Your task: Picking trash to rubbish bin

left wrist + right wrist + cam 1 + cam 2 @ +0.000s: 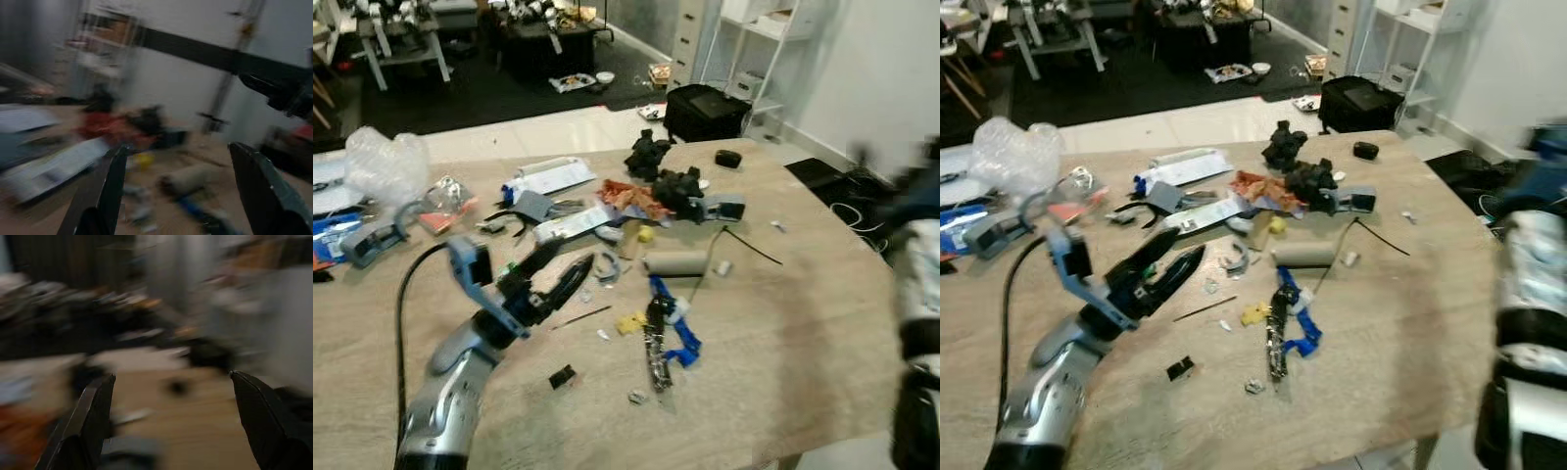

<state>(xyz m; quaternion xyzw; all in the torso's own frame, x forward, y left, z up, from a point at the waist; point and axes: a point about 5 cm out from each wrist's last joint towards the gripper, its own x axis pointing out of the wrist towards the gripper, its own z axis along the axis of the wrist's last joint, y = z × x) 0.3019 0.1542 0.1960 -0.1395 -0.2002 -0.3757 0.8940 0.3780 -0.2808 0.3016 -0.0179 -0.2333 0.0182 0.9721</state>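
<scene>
Trash lies scattered over a wooden table: a cardboard tube, a blue and black strip, yellow scraps, an orange wrapper, black crumpled lumps, a white packet and a clear plastic bag. My left gripper hovers low over the table's left middle, open and holding nothing, pointing toward the tube. My right arm is a blur at the table's right edge. Its gripper is open and holds nothing.
A small black piece lies near the front edge. A black box stands on the floor beyond the table's far side, beside a white shelf. Dark furniture fills the room behind. The wrist views are motion-blurred.
</scene>
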